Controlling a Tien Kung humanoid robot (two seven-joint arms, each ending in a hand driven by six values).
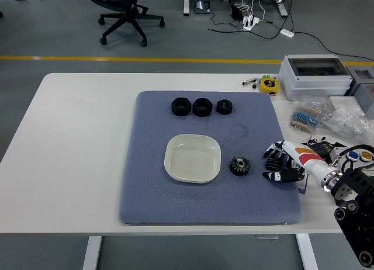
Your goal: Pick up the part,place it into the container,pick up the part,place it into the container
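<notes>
A black gear [239, 165] lies on the blue-grey mat [146, 194], just right of the white square dish [193, 158]. Three more black parts [201, 106] stand in a row near the mat's far edge. My right hand [275, 163] hovers over the mat's right side, a short gap to the right of the gear, fingers mostly curled and holding nothing. The left arm does not show.
To the right of the mat lie a grey plastic box [314, 76], clear bags of small parts [327, 118], a yellow tape measure [269, 85] and pens. An office chair [124, 13] stands on the floor beyond the table.
</notes>
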